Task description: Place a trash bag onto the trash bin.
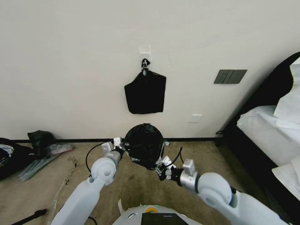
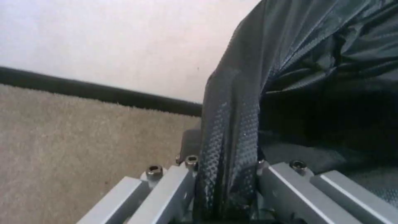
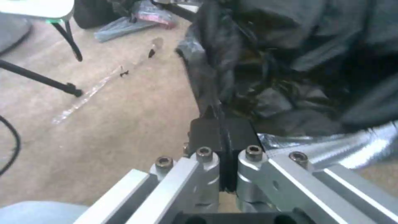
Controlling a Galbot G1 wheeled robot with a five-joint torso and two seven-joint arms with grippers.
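Observation:
The trash bag (image 1: 144,145), thin glossy black film, is stretched into a round dark shape between my two grippers, low over the carpet near the wall. My left gripper (image 1: 123,145) is shut on the bag's left edge. In the left wrist view a dimpled fold of the bag (image 2: 232,118) runs between the left gripper's (image 2: 226,169) closed fingers. My right gripper (image 1: 160,167) is shut on the near right edge. The right wrist view shows the right gripper's (image 3: 224,135) black pads pinching crumpled bag film (image 3: 265,77). The trash bin is hidden or out of view.
A flat black pack (image 1: 145,92) hangs from a wall hook above the bag. A dark heap of cloth and grey plastic (image 1: 34,150) lies at the left on the carpet. A bed (image 1: 268,131) stands at the right. A thin black stand leg (image 3: 41,77) crosses the carpet.

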